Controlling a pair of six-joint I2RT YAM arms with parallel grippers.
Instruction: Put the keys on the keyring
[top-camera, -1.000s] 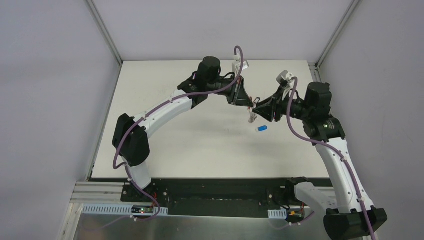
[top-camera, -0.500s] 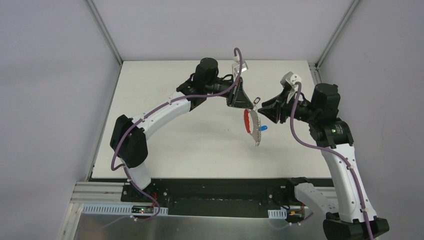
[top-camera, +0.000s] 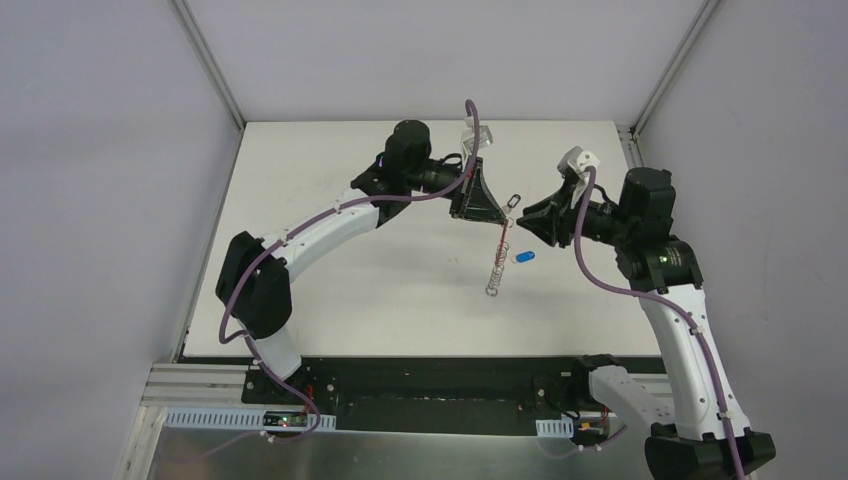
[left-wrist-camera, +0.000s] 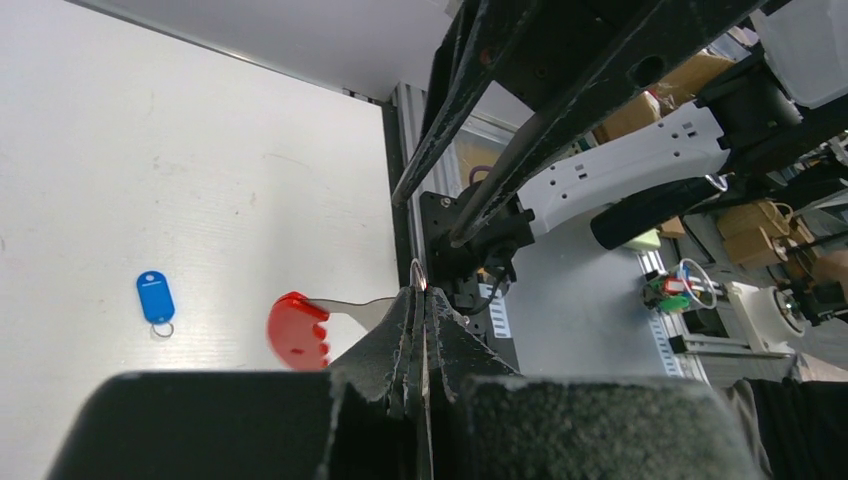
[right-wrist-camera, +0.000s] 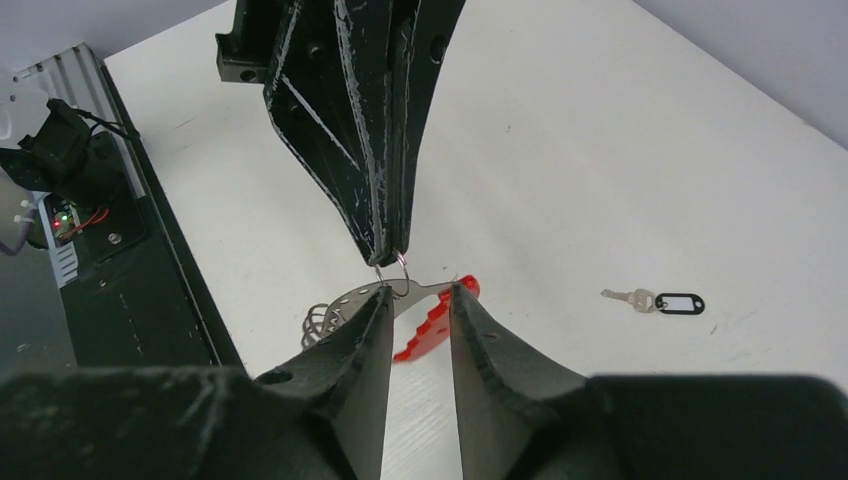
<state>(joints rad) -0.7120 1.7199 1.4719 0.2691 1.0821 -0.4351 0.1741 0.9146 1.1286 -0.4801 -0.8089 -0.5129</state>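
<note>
Over the white desk (top-camera: 330, 290), my left end effector (top-camera: 497, 216) is pinched shut on the top ring of the keyring (top-camera: 496, 258). The keyring hangs below it, long axis roughly vertical, red band uppermost and chain trailing down. My right end effector (right-wrist-camera: 421, 292) faces it from just beside, jaws narrowly apart and holding nothing. The blue key (top-camera: 523, 257) lies on the desk below my right end effector, so I judge that arm nearer. The silver key (right-wrist-camera: 655, 300) lies apart. Neither tag shows writing I can read.
</note>
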